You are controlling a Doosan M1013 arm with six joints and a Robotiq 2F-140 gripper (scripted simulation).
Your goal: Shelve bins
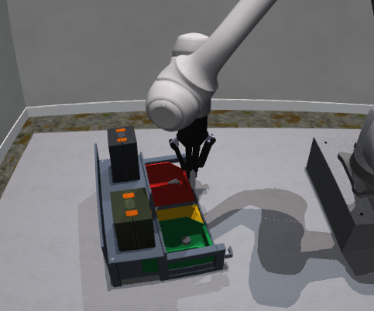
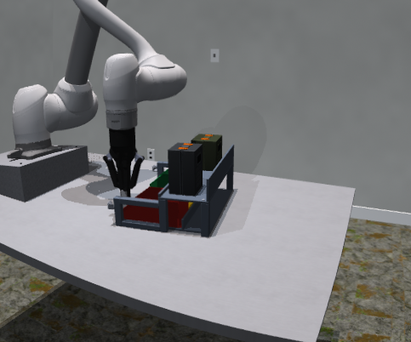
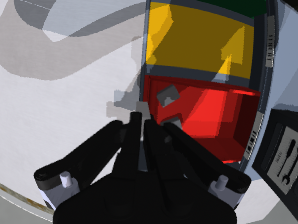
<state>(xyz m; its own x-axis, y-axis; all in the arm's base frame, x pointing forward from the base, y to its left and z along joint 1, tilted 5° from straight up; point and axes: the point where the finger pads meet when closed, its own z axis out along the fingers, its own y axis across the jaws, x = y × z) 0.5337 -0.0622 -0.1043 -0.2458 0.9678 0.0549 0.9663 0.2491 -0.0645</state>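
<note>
Presently, in the top view, we locate the red bin [image 1: 165, 198] [image 2: 140, 213] [image 3: 207, 110] and green bin [image 1: 178, 229] in the shelf [image 1: 196, 252] [image 2: 162, 217]. In the exterior view, we see the pincer [image 1: 192, 174] [image 2: 125, 193] [image 3: 141, 110] above the counter [image 2: 254, 259]. In the wrist view, we find it closed, gripping nothing, near the red bin's parts [image 3: 168, 96].

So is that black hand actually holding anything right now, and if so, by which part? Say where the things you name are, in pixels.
Nothing: the hand [image 1: 192, 173] [image 2: 125, 192] [image 3: 141, 110] is shut, beside the red bin [image 1: 169, 195] [image 2: 140, 213] [image 3: 202, 107].

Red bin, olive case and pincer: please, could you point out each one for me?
Red bin [image 1: 165, 197] [image 3: 200, 105]: top and wrist views, on its inside.
Olive case [image 1: 135, 234] [image 2: 213, 155]: top and exterior views, on its side.
Pincer [image 1: 192, 175] [image 2: 124, 193] [image 3: 141, 110]: all views, between its fingertips.
</note>
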